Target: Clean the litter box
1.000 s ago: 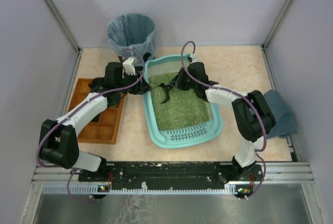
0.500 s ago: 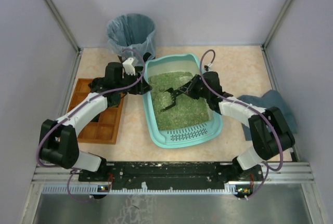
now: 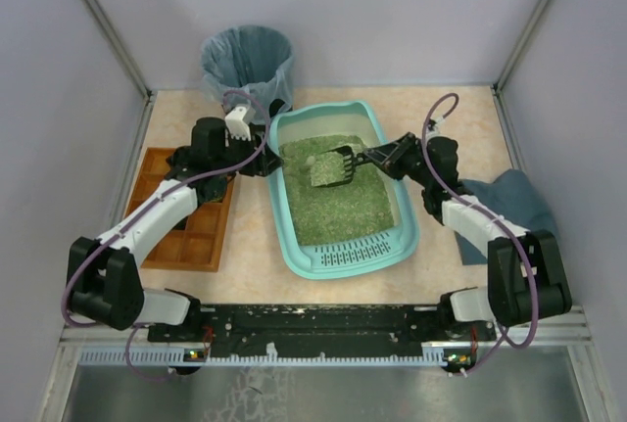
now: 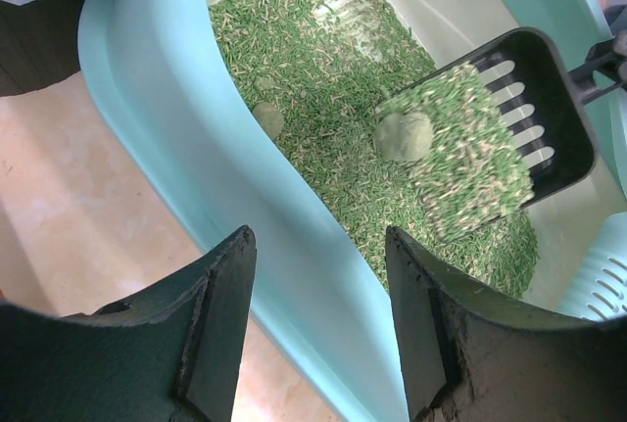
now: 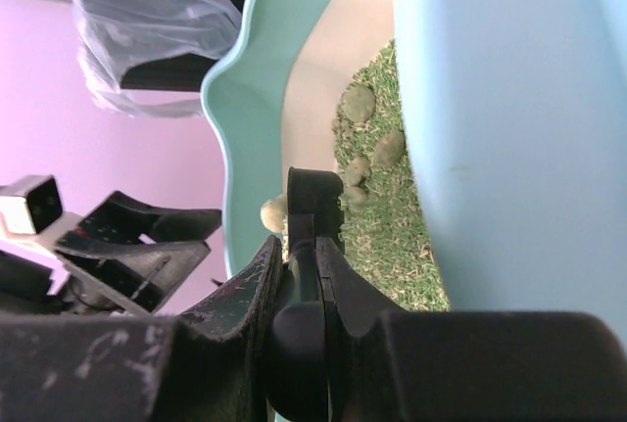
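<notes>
Pointing grated end nearward: litter box

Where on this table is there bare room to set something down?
Bare table lies behind the blue cloth, right of the litter box, and in the strip before its grate. Crowded: between wooden tray and box, near the bin, under the left arm.

Litter box of smooth teal plastic with a soft sheen, holding rough, granular green litter. Slotted scoop of matt black plastic. Bin liner of thin, crinkled blue-grey plastic film. Compartment tray of matt brown wood. Soft blue-grey cloth. Tabletop smooth, beige, marbled.
</notes>
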